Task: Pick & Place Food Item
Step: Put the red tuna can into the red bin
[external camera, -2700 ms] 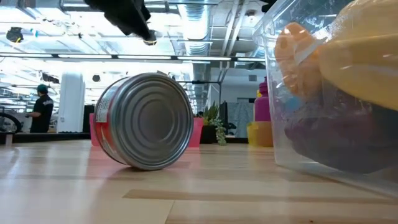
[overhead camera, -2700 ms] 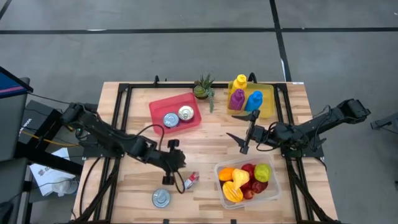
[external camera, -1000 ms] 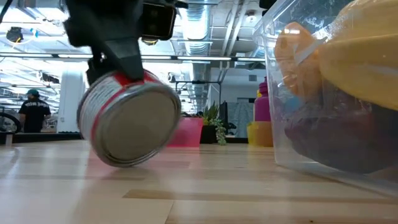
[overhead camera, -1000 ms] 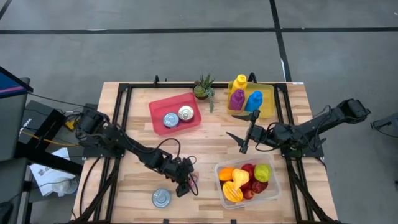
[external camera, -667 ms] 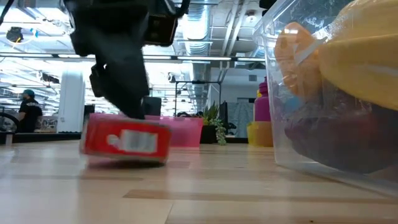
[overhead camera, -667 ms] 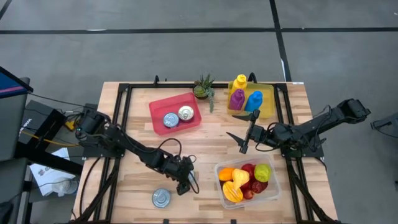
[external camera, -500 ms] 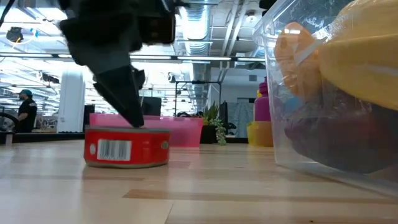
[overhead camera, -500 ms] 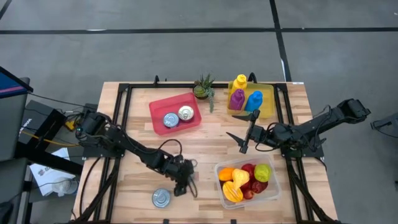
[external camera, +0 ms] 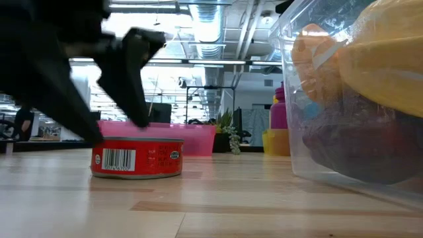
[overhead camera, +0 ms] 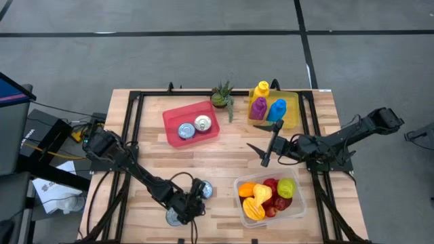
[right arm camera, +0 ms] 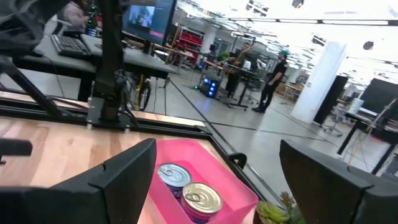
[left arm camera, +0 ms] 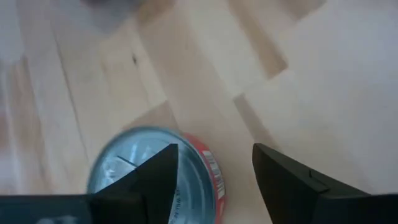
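A red can with a silver top [overhead camera: 203,190] [external camera: 137,157] stands upright on its base on the wooden table, near the front middle. A second can [overhead camera: 173,217] stands nearer the front edge. My left gripper [overhead camera: 188,209] [external camera: 119,132] hovers open between the two, low over the table, with nothing between its fingers. In the left wrist view a can [left arm camera: 134,165] shows just past my left gripper [left arm camera: 214,149], partly behind one finger. My right gripper [overhead camera: 261,154] [right arm camera: 217,146] waits open, raised over the table's right middle.
A red bin [overhead camera: 173,115] at the back holds two cans. A clear tub [overhead camera: 239,183] of fruit stands at the front right, close beside the low camera [external camera: 344,99]. A yellow tray [overhead camera: 293,112] with bottles and a small plant [overhead camera: 222,95] stand at the back.
The can, tilted under my left gripper a second ago, has come down upright on the table. My left gripper has drawn off it toward the near edge, sinking and rolling its wrist, and now hovers by the second can.
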Robot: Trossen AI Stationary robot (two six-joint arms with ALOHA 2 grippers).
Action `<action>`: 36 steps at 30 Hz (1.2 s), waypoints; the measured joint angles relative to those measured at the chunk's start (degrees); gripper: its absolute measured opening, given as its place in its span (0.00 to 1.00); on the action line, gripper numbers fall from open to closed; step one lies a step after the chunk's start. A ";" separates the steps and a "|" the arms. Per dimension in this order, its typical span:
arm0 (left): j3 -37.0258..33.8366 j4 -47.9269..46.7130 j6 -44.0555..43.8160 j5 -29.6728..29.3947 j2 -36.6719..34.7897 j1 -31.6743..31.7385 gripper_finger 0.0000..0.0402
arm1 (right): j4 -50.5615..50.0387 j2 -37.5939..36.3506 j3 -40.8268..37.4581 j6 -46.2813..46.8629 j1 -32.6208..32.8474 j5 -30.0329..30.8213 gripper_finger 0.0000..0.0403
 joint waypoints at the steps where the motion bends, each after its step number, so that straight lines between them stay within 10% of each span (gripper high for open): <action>1: 0.00 -0.04 0.01 -0.30 1.00 -0.04 0.49 | -0.07 -0.02 -0.02 0.02 0.00 0.22 0.81; 19: 0.18 -0.41 -2.14 -4.23 3.57 -0.66 0.01 | -0.98 0.00 -0.02 0.04 0.00 1.54 0.81; 36: -0.11 0.66 -1.96 -40.75 5.36 -3.63 0.00 | -1.77 0.00 -0.02 0.02 0.00 1.72 0.81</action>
